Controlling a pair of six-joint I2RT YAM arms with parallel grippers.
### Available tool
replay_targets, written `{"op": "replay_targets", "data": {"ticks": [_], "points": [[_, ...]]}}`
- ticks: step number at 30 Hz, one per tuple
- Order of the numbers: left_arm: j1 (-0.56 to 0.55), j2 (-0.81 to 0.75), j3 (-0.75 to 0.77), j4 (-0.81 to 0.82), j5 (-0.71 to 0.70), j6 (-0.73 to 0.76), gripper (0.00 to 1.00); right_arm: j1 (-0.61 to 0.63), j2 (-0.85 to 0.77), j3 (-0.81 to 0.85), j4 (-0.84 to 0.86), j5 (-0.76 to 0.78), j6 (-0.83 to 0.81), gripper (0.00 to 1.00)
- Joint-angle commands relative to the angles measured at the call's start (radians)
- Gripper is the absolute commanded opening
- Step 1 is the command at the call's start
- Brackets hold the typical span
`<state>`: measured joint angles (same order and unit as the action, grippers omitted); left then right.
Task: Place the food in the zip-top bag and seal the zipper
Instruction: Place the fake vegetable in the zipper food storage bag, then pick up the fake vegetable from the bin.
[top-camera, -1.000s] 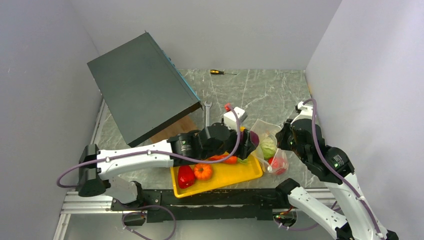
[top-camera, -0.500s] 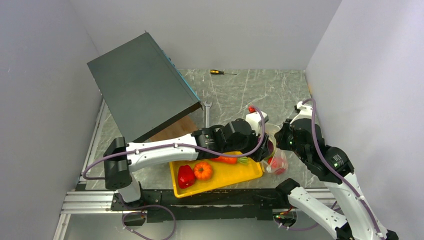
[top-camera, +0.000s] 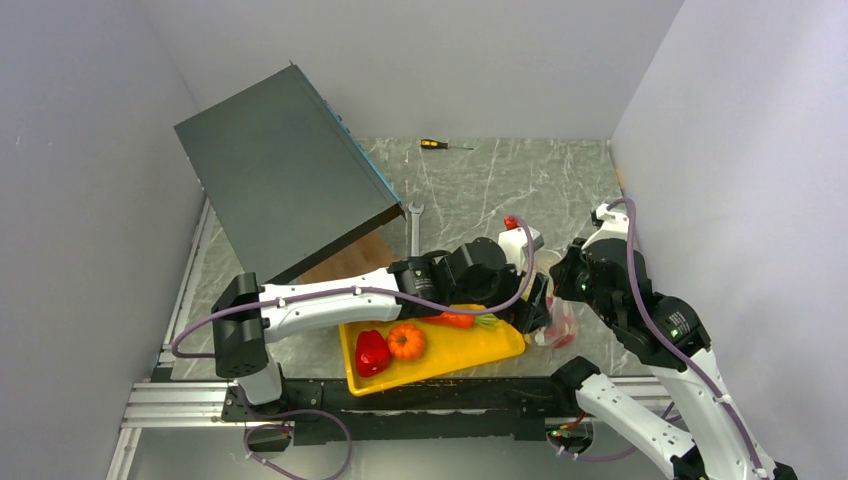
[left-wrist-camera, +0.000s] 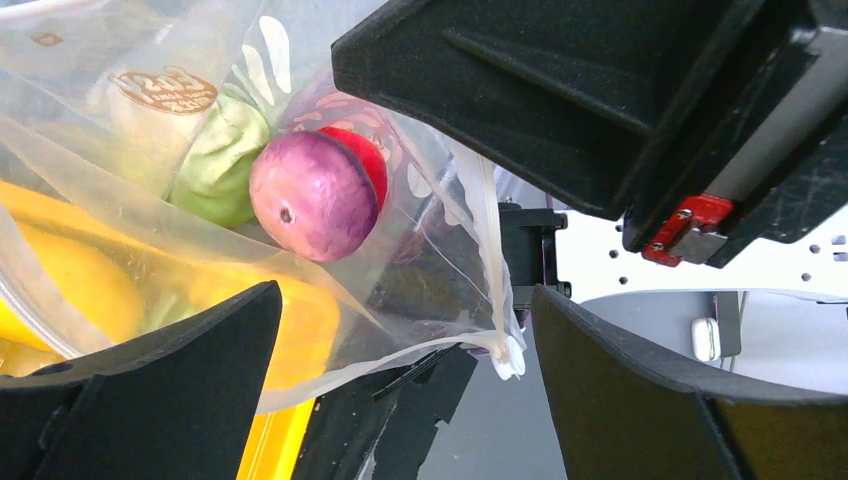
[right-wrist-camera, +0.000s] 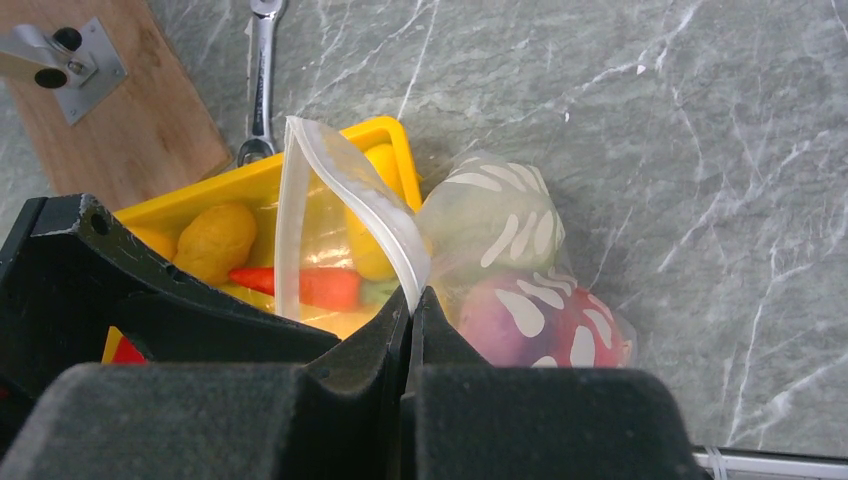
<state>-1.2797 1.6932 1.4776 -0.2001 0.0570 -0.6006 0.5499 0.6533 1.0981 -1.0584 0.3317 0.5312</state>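
Left hand (left-wrist-camera: 405, 300) has crossed from the yellow tray (top-camera: 490, 345) to the zip-top bag (right-wrist-camera: 480, 200) and sprung apart, released, leaving the purple onion (left-wrist-camera: 312, 196) inside beside the cabbage (left-wrist-camera: 215, 160); right hand (right-wrist-camera: 410, 300) stays clenched on the zipper (right-wrist-camera: 345, 190), with pepper (top-camera: 372, 352), pumpkin (top-camera: 406, 342) and carrot (top-camera: 452, 320) apparently yet to load.

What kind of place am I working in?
Probably a lab test cell, not a kitchen: plain white walls box in a grey marble-pattern tabletop, with a steel wrench and an orange glossy toy pumpkin.
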Motion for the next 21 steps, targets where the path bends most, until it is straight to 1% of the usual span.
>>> {"op": "replay_targets", "data": {"ticks": [1, 5, 8, 11, 16, 21], "points": [[0.003, -0.05, 0.006, 0.025, -0.001, -0.004, 1.0, 0.004, -0.001, 0.024, 0.064, 0.001, 0.002, 0.0], [0.003, -0.105, -0.04, 0.025, -0.043, 0.014, 1.0, 0.003, -0.01, 0.008, 0.076, 0.001, 0.001, 0.0], [0.006, -0.144, -0.053, -0.013, -0.055, 0.026, 1.0, 0.004, -0.001, 0.008, 0.071, 0.0, 0.002, 0.0], [0.005, -0.19, -0.083, -0.036, -0.106, 0.037, 1.0, 0.004, 0.001, 0.008, 0.075, -0.002, 0.003, 0.0], [0.005, -0.272, -0.176, -0.059, -0.171, 0.024, 1.0, 0.003, 0.01, 0.004, 0.08, 0.003, -0.006, 0.0], [0.005, -0.336, -0.307, -0.067, -0.193, -0.014, 1.0, 0.004, 0.004, -0.009, 0.088, -0.002, -0.003, 0.0]]}}
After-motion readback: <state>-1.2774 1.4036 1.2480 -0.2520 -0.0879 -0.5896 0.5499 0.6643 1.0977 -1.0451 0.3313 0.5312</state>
